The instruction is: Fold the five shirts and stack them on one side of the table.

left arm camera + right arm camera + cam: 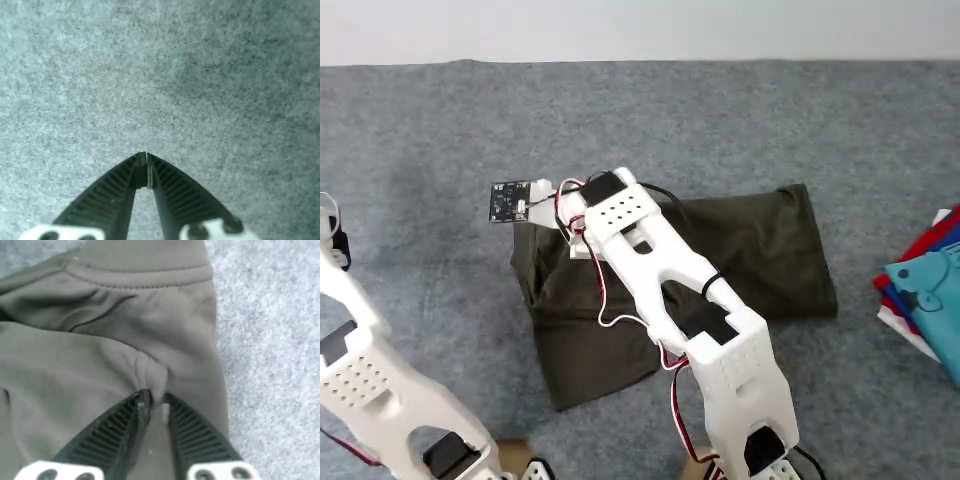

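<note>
- Dark green shirt (760,250) lies partly folded in the middle of the grey table (720,120). Its left part is hidden under the right arm (650,260), which stretches across it.
- In the right wrist view the right jaws are slightly open at a small pucker of the shirt's (100,355) cloth, not far from a stitched band along one edge. Bare table (270,340) shows beside the shirt.
- From above, those jaws are hidden beneath the arm's own wrist. A small circuit board (510,201) juts out past the shirt's far left corner, and the marks on it are too small to read.
- Red and white wires (610,300) run along the right arm, over the shirt.
- The left arm (380,390) stands at the near left of the table, well apart from the shirt and cut off by the picture's edge. The left jaws are pressed together with nothing between them, above bare table (200,75).
- A stack of shirts (925,285) sits at the table's right edge, cut off. Red, blue and white layers show under a teal top one, but their number cannot be told. A dark mark on the teal one is too small to make out.
</note>
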